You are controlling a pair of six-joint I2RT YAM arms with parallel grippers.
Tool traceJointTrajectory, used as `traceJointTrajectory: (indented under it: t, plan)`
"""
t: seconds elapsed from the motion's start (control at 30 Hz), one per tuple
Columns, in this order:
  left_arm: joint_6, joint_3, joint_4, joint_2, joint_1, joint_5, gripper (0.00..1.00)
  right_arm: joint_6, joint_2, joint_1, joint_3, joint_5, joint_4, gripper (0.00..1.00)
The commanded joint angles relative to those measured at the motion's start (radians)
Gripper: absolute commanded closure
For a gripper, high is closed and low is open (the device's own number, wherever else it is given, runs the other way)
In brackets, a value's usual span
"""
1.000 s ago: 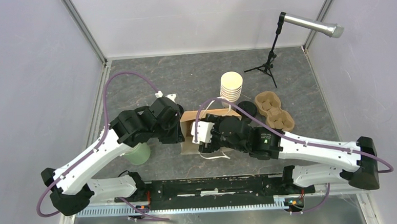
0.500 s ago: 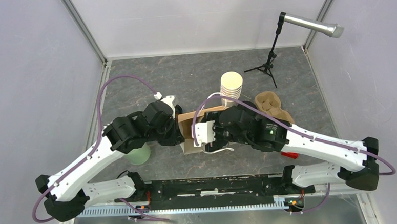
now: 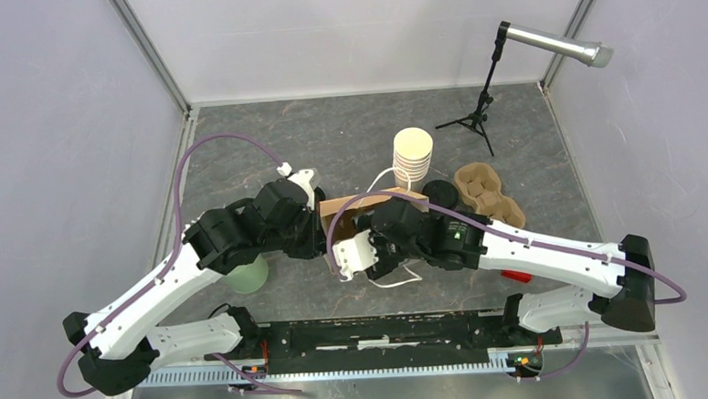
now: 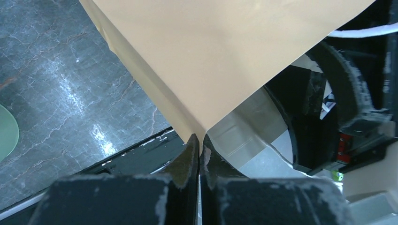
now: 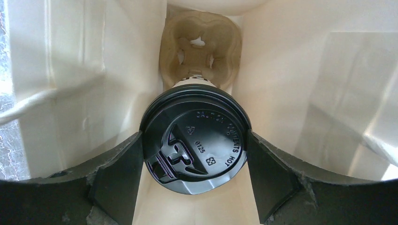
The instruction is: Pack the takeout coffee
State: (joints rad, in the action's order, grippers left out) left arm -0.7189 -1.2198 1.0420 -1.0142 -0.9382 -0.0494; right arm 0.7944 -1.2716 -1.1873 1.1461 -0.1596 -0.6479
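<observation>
A brown paper bag [image 3: 369, 202] lies between my arms. My left gripper [image 3: 320, 234] is shut on the bag's corner edge, seen in the left wrist view [image 4: 199, 140] with the bag [image 4: 225, 61] across its upper middle. My right gripper [image 3: 351, 254] is at the bag's mouth. In the right wrist view it [image 5: 195, 136] looks into the bag [image 5: 291, 84]. Its fingers [image 5: 119, 173] press both sides of the black lid [image 5: 197, 154] of a takeout coffee. The cup's cream wall barely shows. A pulp cup carrier [image 5: 202, 47] lies beyond, deeper in the bag.
A stack of lidless cream cups [image 3: 413, 155] stands behind the bag, with black lids [image 3: 442, 195] and pulp carriers [image 3: 490, 198] to its right. A pale green round thing [image 3: 247, 275] lies under my left arm. A tripod [image 3: 476, 120] stands at the back right.
My right gripper has shifted toward the near left at the bag's mouth. My left arm moved slightly a second ago and has kept its hold on the bag.
</observation>
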Motion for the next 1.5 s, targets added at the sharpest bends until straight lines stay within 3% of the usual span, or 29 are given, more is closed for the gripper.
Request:
traceJointTrajectory:
  t: [0.0, 0.4, 0.53, 1.2, 1.47]
  plan:
    - [0.03, -0.007, -0.044, 0.0, -0.004, 0.016, 0.98, 0.037, 0.004, 0.001, -0.045, -0.027, 0.067, 0.29]
    - [0.048, 0.008, -0.043, 0.004, -0.004, 0.04, 0.98, 0.022, 0.006, 0.001, 0.146, -0.046, -0.096, 0.29]
    - [0.046, 0.016, -0.044, 0.012, -0.003, 0.045, 0.98, 0.048, 0.017, 0.001, 0.102, -0.073, -0.13, 0.29]
    - [0.037, 0.025, -0.057, -0.004, -0.003, 0.076, 0.98, 0.124, 0.033, 0.011, -0.193, -0.048, 0.182, 0.29]
    - [0.048, 0.02, -0.057, -0.006, -0.004, 0.084, 0.98, 0.124, 0.062, 0.011, -0.1, -0.004, 0.108, 0.29]
